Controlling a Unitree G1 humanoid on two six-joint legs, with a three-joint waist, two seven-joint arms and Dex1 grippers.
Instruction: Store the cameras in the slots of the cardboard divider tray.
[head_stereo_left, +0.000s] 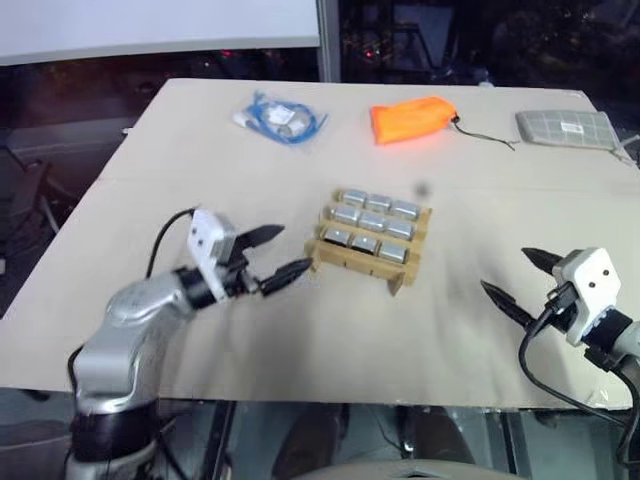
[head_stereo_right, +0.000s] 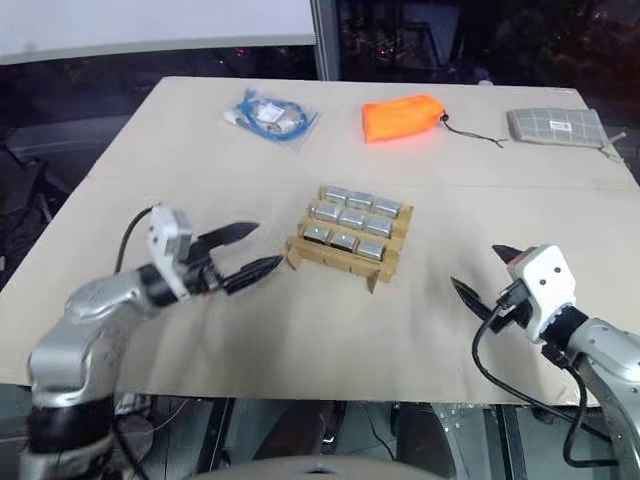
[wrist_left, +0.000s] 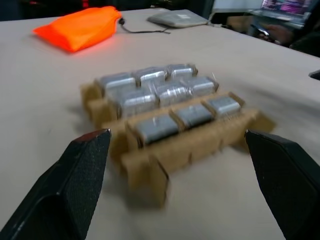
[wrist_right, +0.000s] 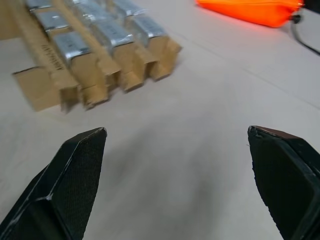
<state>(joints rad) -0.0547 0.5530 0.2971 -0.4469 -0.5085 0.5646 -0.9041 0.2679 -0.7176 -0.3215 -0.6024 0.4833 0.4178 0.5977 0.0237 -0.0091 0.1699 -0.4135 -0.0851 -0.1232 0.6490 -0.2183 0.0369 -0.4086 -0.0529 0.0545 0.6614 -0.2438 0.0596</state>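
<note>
At table centre the cardboard divider tray (head_stereo_left: 369, 240) holds cameras (head_stereo_left: 372, 222) in all nine cells. Left gripper (head_stereo_left: 268, 256), at its nine o'clock, and right gripper (head_stereo_left: 520, 280), at four o'clock, spread wide, empty. Storing looks finished; next, only withdrawal.

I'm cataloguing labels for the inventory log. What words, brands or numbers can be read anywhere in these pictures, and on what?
None can be read.
Grey gridded pouch: a small white label, too small to read.
Cardboard divider tray: faint print on one strip, too blurred to read.
Cameras: no markings legible.
</note>
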